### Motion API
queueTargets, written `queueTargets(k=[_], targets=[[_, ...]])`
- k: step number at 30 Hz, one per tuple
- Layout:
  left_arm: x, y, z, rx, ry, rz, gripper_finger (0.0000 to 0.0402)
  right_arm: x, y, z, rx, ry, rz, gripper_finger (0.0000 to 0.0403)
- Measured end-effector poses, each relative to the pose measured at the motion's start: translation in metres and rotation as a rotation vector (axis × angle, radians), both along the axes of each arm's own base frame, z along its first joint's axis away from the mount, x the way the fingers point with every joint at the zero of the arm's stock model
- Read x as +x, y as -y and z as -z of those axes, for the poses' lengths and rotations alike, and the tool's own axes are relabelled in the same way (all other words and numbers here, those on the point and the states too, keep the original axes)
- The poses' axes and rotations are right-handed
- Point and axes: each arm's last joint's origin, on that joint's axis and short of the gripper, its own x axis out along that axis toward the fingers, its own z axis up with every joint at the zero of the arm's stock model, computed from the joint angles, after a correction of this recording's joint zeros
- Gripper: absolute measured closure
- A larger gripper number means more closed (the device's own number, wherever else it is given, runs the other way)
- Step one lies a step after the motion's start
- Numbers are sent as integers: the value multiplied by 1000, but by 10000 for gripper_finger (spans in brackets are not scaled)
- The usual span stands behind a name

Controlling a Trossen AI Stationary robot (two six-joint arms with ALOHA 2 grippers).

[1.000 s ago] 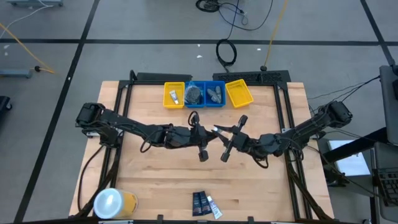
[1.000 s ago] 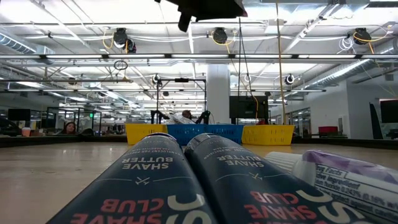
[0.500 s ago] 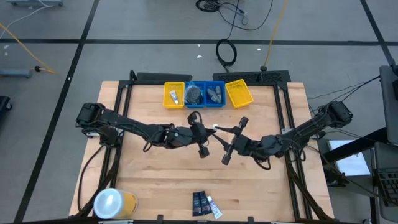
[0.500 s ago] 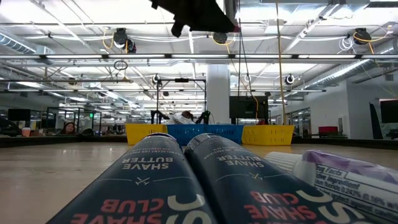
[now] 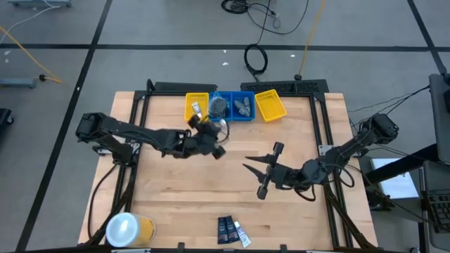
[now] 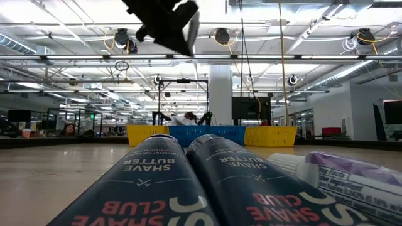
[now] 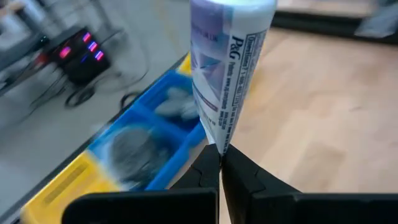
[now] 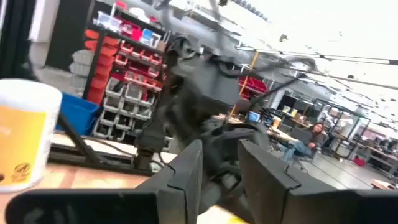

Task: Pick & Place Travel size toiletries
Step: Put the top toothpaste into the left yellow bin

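My left gripper (image 5: 204, 131) hangs above the table just in front of the row of trays, shut on a small white tube (image 7: 224, 68) with purple print; the low view shows the tube (image 6: 192, 30) high in the air. My right gripper (image 8: 219, 167) is open and holds nothing; it hangs over the table's right middle (image 5: 247, 167), pointing toward the left arm. Two navy tubes and another white tube (image 5: 241, 235) lie flat at the table's near edge. The blue tray (image 5: 233, 107) holds clear pouches with grey contents. My left gripper pinches the tube's flat crimped end (image 7: 221, 148) between its two fingertips. The fingers slant down toward the table's far edge, and the tube runs on from them in the same line. It is lifted clear, its cap end out over the blue tray's near wall (image 7: 180, 158).
A yellow tray (image 5: 196, 107) with a small tube stands left of the blue tray, and another yellow tray (image 5: 271, 105) right of it. A large white-topped yellow container (image 5: 127, 230) stands at the near left corner. Bare wood lies between the arms and the near-edge items.
The two grippers met at the table's middle with the white tube between them. My left gripper has swung toward the far edge and a little left, tipping downward, and carries the tube to the trays. My right gripper has drawn back toward the near right without it.
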Motion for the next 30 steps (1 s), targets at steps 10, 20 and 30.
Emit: queueTargets(k=[10, 20, 30], targets=[[-26, -59, 9, -111, -162, -225, 402, -4, -8, 2, 0, -13, -28, 310], [-40, -119, 13, -277, -205, -257, 402, -3, -9, 7, 25, -46, -37, 310], [-51, -164, 37, -466, -249, -325, 402, -3, -9, 7, 23, -52, -38, 310]])
